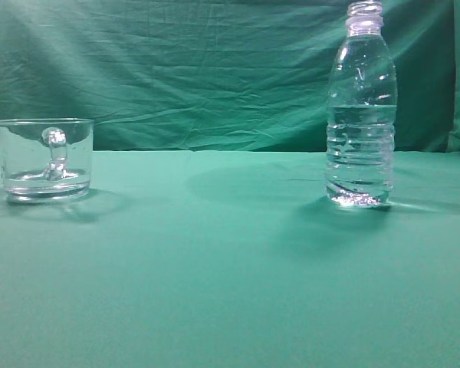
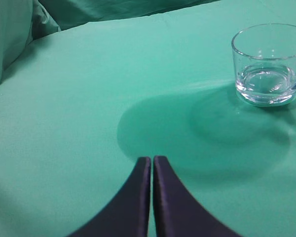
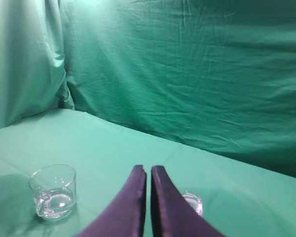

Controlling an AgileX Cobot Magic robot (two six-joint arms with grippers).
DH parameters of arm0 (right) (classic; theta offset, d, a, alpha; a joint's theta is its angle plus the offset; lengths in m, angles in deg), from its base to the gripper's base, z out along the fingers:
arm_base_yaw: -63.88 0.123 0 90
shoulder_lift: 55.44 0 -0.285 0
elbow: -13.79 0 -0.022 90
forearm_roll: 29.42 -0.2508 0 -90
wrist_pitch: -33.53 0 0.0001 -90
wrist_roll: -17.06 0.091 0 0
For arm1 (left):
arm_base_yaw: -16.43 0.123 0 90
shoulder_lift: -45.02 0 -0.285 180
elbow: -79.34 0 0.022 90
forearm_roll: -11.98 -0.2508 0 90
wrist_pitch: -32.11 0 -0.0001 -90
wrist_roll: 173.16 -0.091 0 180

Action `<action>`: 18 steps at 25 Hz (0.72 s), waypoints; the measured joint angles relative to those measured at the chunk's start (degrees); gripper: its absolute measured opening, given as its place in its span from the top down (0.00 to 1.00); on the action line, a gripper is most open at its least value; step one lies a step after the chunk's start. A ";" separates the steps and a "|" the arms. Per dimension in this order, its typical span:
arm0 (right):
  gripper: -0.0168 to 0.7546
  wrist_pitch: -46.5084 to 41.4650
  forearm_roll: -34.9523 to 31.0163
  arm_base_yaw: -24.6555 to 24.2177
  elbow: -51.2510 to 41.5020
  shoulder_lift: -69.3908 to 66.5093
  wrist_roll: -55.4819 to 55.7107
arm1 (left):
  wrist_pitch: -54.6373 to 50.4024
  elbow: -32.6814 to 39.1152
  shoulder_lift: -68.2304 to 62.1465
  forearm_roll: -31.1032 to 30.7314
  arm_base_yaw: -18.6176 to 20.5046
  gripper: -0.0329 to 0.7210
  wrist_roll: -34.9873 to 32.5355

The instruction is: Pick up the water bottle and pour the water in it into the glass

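Observation:
The water bottle stands upright and uncapped on the right of the green table, with clear water filling its lower part. In the right wrist view only its open mouth shows, just right of my right gripper's fingers, which are shut and empty above it. The glass is a short clear mug standing at the left; it also shows in the right wrist view. In the left wrist view the glass is at the upper right, apart from my left gripper, which is shut and empty. Neither gripper shows in the exterior view.
A green cloth covers the table and hangs as a wrinkled backdrop behind it. The cloth also rises as a side wall at the left in the right wrist view.

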 joint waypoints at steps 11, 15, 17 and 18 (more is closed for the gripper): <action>0.98 5.15 5.44 0.00 0.01 6.00 6.05 | 0.00 0.00 0.00 0.00 0.00 0.96 0.00; 0.98 5.12 5.44 0.00 0.01 6.38 6.43 | 0.00 0.00 0.00 0.00 0.00 0.96 0.00; 0.98 4.06 5.34 0.00 0.01 7.56 6.43 | 0.00 0.00 0.00 0.00 0.00 0.96 0.00; 0.98 3.36 5.07 0.00 0.01 8.28 6.54 | 0.00 0.00 0.00 0.00 0.00 0.96 0.00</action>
